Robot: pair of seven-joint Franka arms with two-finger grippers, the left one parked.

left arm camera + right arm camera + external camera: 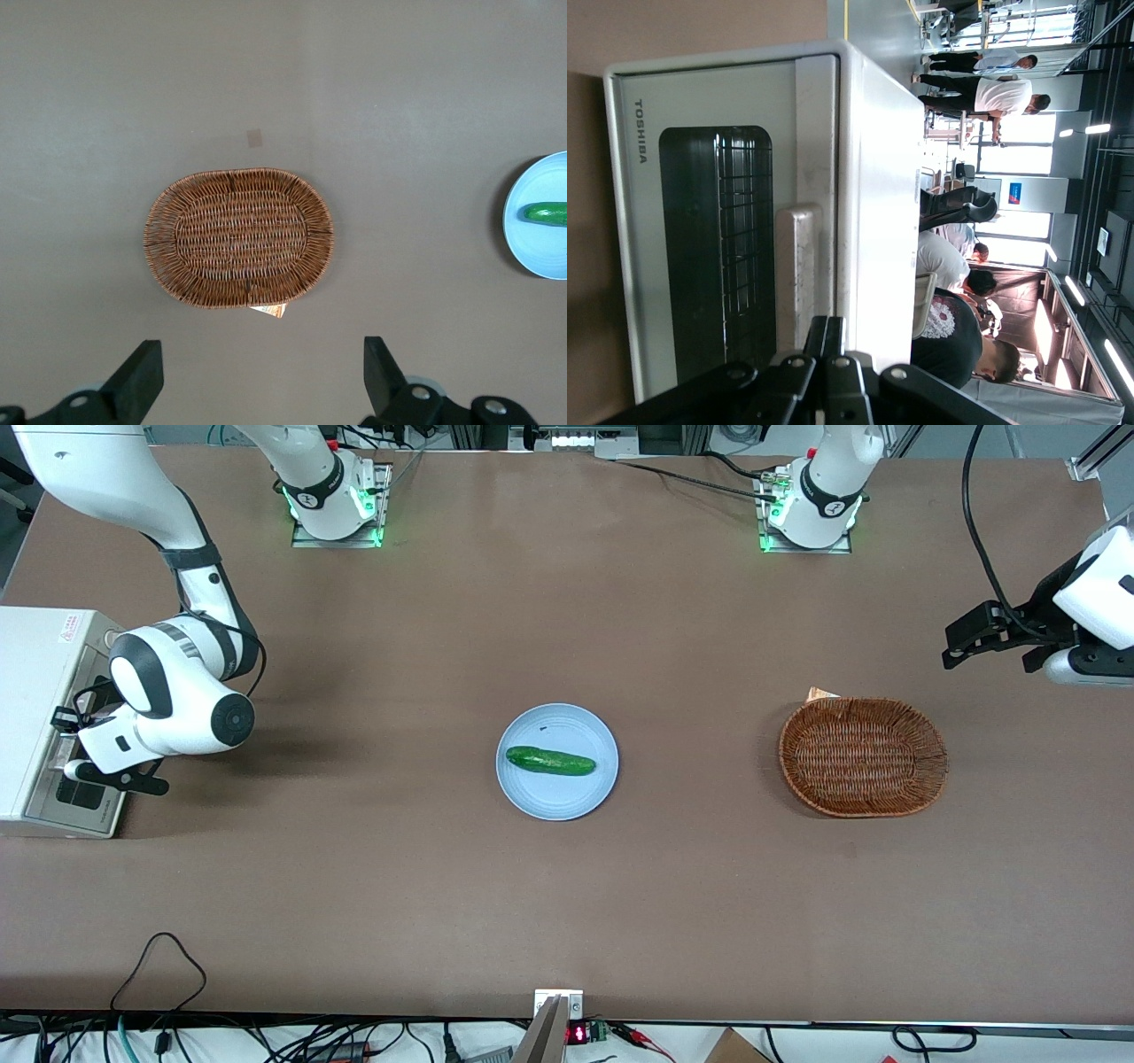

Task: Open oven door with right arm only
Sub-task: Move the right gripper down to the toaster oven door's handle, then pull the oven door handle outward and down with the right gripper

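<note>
**Gripper at the oven door, its jaws shut**

In the front view's middle, a cucumber [550, 761] lies on a blue plate [532, 797]. A basket [863, 756] sits toward the parked arm's end and covers most of a small card.

At the working arm's end, the frame edge cuts off the oven [35, 691]. The gripper [78, 766] hangs at the closed door [55, 808], just beside the handle [796, 266]. It is shut.

The door frame reads "TOSHIBA". A red label [69, 631] on the oven top is illegible.

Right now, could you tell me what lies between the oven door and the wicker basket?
In the front view, only the blue plate holding a cucumber lies between the oven door, where the gripper is, and the basket.
</note>
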